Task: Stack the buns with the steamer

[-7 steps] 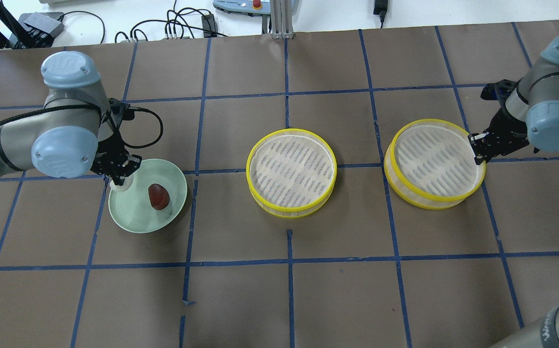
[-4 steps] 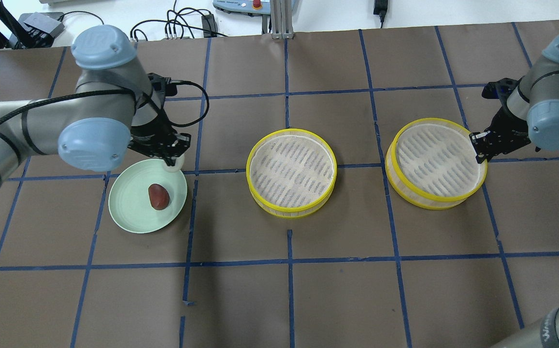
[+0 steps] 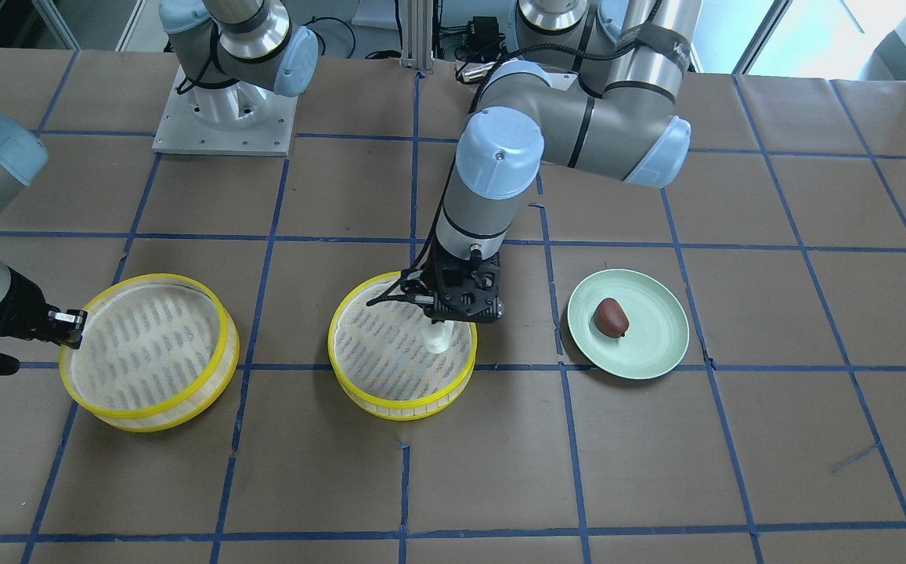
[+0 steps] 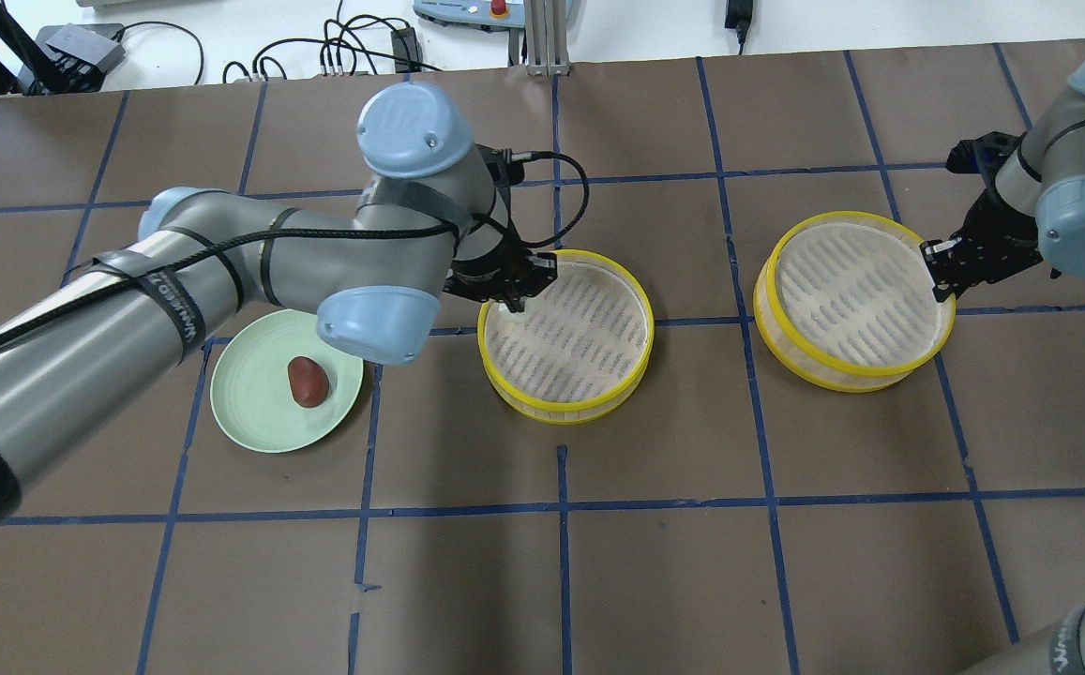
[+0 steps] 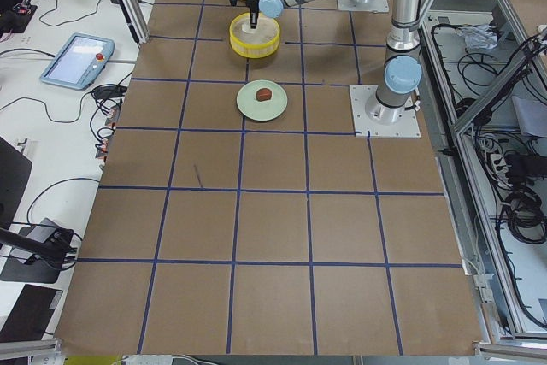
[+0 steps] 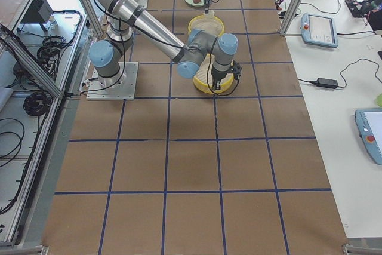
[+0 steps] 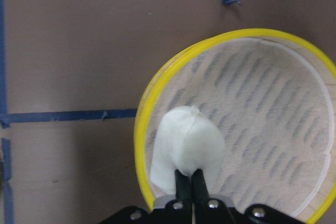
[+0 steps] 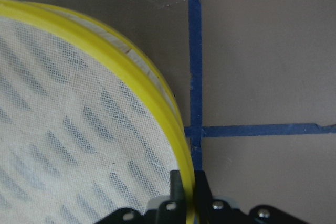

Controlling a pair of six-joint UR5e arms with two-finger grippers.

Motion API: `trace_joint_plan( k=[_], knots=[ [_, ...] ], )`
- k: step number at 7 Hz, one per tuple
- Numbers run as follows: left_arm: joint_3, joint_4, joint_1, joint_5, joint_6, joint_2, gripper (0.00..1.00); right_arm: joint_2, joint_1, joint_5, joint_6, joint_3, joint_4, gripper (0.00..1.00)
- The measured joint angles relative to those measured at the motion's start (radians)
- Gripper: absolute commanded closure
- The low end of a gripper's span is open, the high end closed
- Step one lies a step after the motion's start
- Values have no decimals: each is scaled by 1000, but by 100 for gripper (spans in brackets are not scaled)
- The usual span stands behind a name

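Low in the left wrist view, the white bun (image 7: 186, 145) hangs pinched in the left gripper (image 7: 190, 174). The two black fingers stand almost together and press into the bun's near end. Beneath the bun is the mesh floor of the centre steamer (image 7: 142, 129), and the bun sits just inside the yellow rim at the frame's left. Whether it touches the mesh cannot be told.

Seen from the front-facing camera, the bun (image 3: 435, 337) shows as a pale lump under the gripper (image 3: 438, 319). It is inside the upper right part of the centre steamer (image 3: 402, 411), which sits mid-frame.

Right of that steamer and apart from it, the brown bun (image 3: 611, 317) lies alone on the green plate (image 3: 656, 348), a little left of the plate's middle. In the overhead view the plate (image 4: 251, 403) is at the left, partly under the left arm, with the brown bun (image 4: 308, 382) on it.

At the overhead view's right is the outer steamer (image 4: 842, 380), well apart from the centre one (image 4: 561, 412). The right gripper (image 4: 938, 272) meets its right edge. In the right wrist view the gripper (image 8: 186, 179) straddles the yellow rim (image 8: 131, 72), one finger inside and one outside, closed narrowly onto it.

The centre steamer and the plate are on a brown table (image 3: 499, 486) gridded with blue tape.
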Motion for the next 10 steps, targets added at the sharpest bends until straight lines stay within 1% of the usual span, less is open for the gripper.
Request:
trace_joint_plan(
  k=[2,4,5,6,7,8,10],
  knots=[
    [1,41,-30,2,-69,-24,0,-50,9,4,43,0,26,92],
    [2,41,-29,8,-68,-9,0,-99,44,11,133,-1,76,92],
    [-3,34,-9,23,-30,7,0,-128,83,12,204,-3,104,92],
    [-14,12,40,51,51,25,0,-151,136,13,287,-12,138,92],
    [-29,-39,107,77,144,52,0,-162,198,14,387,-33,178,92],
    [-66,-90,181,90,233,91,0,-163,262,15,498,-53,202,92],
    [-173,-118,338,95,387,131,1,-156,394,15,722,-65,215,92]
  ],
)
